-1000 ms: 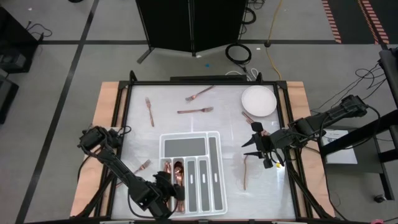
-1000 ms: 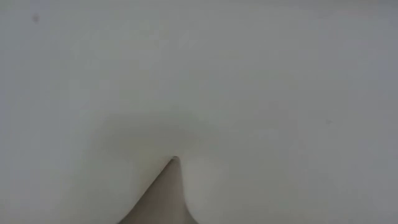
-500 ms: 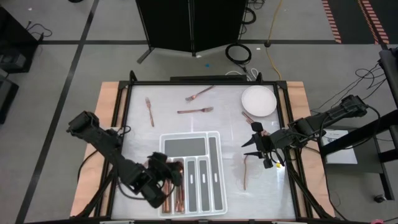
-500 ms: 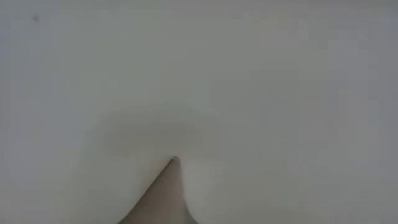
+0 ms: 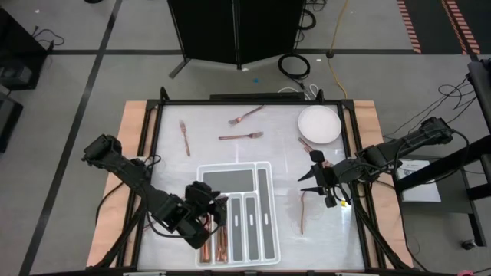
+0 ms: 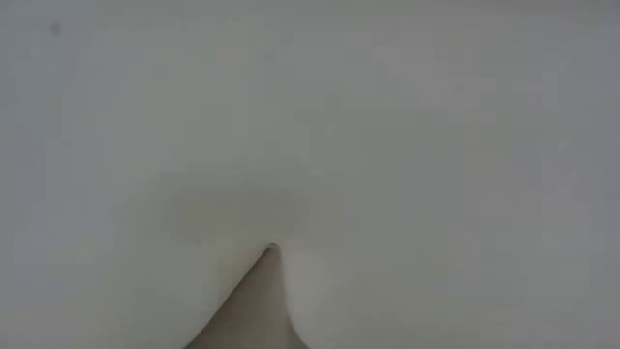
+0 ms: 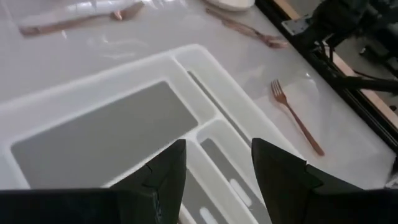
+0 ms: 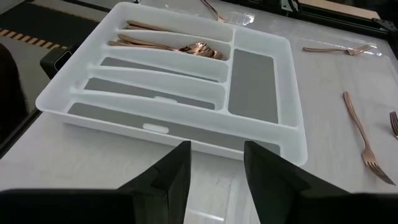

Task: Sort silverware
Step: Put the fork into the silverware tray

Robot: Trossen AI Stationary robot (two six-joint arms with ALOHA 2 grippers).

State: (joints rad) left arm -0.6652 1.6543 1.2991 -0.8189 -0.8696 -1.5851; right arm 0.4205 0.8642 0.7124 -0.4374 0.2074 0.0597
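The white divided plastic tray [image 5: 236,212] sits by the desk's near edge, copper silverware [image 5: 217,230] gathered in its two leftmost slots. Above it the left gripper [image 5: 211,213] hangs empty, fingers apart. The right gripper [image 5: 321,184] waits near the right edge, fingers apart, beside a stray copper fork [image 5: 304,211].
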